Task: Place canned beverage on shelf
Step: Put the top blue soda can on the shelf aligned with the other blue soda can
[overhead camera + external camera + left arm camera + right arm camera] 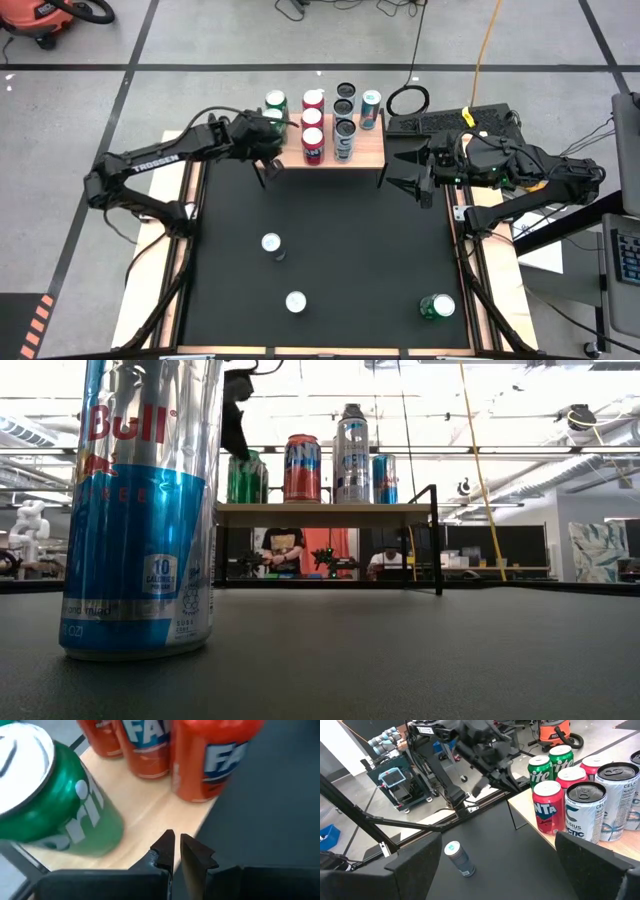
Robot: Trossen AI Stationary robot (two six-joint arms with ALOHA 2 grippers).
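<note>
Fig.: near to far, table front to shelf.

Left upright on the black table (330,260), closest to the low cam: Red Bull can (140,510), blue-and-silver, slim. Judged as stock awaiting shelving, hence parked in open space within reach of either arm. Likewise stood apart from each other: second slim can (271,243), mid-table, and green table can (437,306), near the front right corner.

Farther back, hung just off the shelf's left front corner: left gripper (266,168), jaws pressed together, nothing between them. Seen in the L wrist view directly over the board edge, just beside the Sprite can (55,805) but not touching it. Judged clear of the load, i.e. can resting on its own base, no support needed.

Parked right of the shelf, near but not touching: right gripper (425,175), jaws spread wide, empty; judged as waiting, kept off to the side so as not to block the L arm.

Farthest: shelf (365,155), light wood on thin black legs, at the table's back edge. Packed in rows, prob. to save room: red cans (313,143) in the middle, Celsius cans (345,130) beside them, blue can (371,103) at the R end.

Task's thing, taken as the Sprite can: stood at the shelf's L end, in front of another green can, apart from the red row. Green body, white lettering, pale silver lid, upright, no dents visible.
</note>
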